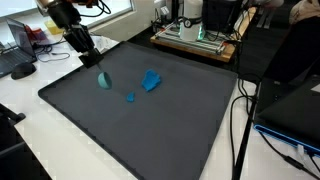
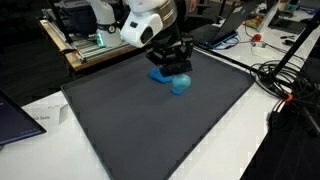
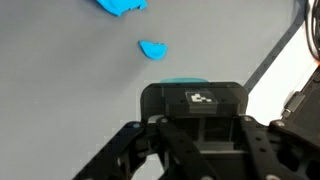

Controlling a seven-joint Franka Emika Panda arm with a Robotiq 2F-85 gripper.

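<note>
My gripper (image 1: 94,63) hangs over the far left part of the dark grey mat (image 1: 150,135), and in the exterior view from the opposite side my gripper (image 2: 175,70) reaches down from the white arm. The jaws are shut on a small teal piece (image 1: 104,81), which sits at the fingertips. In the wrist view only a thin teal edge (image 3: 185,80) of that piece shows above the gripper body. A larger blue lump (image 1: 151,80) and a small blue bit (image 1: 130,97) lie on the mat nearby, and the wrist view shows the lump (image 3: 122,6) and the bit (image 3: 153,49) ahead.
The mat lies on a white table (image 1: 30,140). A green-lit machine (image 1: 195,30) on a wooden board stands behind the mat. Black cables (image 1: 240,120) trail along one side, and a laptop (image 1: 15,50) sits at the far left.
</note>
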